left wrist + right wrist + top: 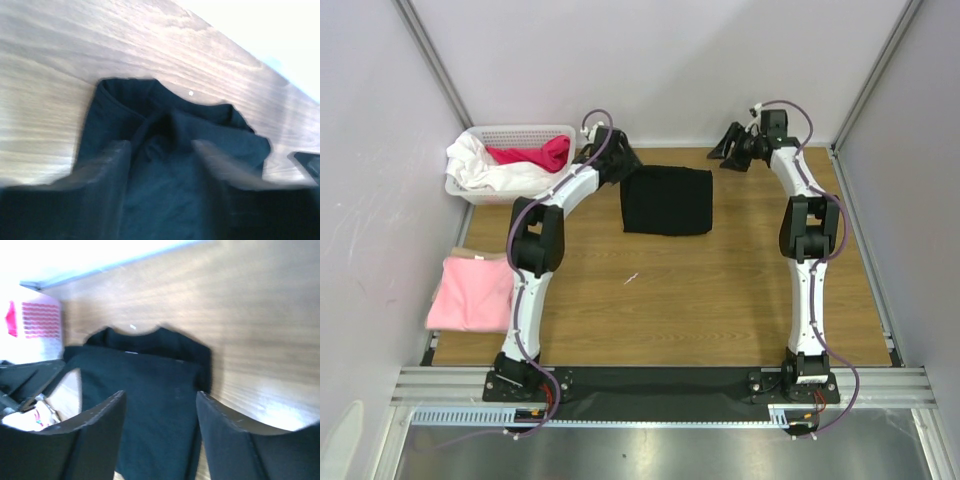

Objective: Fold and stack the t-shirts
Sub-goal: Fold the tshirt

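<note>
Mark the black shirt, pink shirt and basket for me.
black shirt (666, 200), top view, middle of the folded cloth.
pink shirt (470, 293), top view, middle of the cloth.
basket (520, 131), top view, far rim.

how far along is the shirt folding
Done: black t-shirt lies folded at the far middle, pink t-shirt folded at the left edge. In hand: nothing, both jaws open. Left: stacking them; more clothes sit in the basket.

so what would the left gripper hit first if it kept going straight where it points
Most likely the black t-shirt, lying right ahead of the left gripper, whose jaws stand open; blur hides the gap.
</note>
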{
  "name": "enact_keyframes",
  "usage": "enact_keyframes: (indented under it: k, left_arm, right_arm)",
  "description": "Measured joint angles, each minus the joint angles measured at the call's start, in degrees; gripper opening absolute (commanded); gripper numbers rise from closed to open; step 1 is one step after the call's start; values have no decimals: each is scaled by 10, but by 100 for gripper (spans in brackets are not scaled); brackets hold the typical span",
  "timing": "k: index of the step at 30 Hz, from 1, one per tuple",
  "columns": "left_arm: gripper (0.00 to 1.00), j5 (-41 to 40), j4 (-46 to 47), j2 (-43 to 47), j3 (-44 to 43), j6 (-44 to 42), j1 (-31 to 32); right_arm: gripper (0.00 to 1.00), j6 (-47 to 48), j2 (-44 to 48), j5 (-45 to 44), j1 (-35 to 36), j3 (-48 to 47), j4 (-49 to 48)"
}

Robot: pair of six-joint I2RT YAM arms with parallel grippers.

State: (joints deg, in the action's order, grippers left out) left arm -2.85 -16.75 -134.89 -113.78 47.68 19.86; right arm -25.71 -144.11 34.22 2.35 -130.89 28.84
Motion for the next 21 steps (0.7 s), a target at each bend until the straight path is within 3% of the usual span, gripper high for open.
enact_keyframes:
  k: [5,13,21]
  left_arm:
    - [88,-2,15,2,5,-30,-10]
    - [79,87,90,14,33,-136,-14]
    - [79,120,131,-2,30,-173,-14]
  right_arm:
    - [67,9,8,10,-7,-36,-3]
    - [66,56,40,-18,-8,9,37]
    - [66,70,40,-41,-3,31,61]
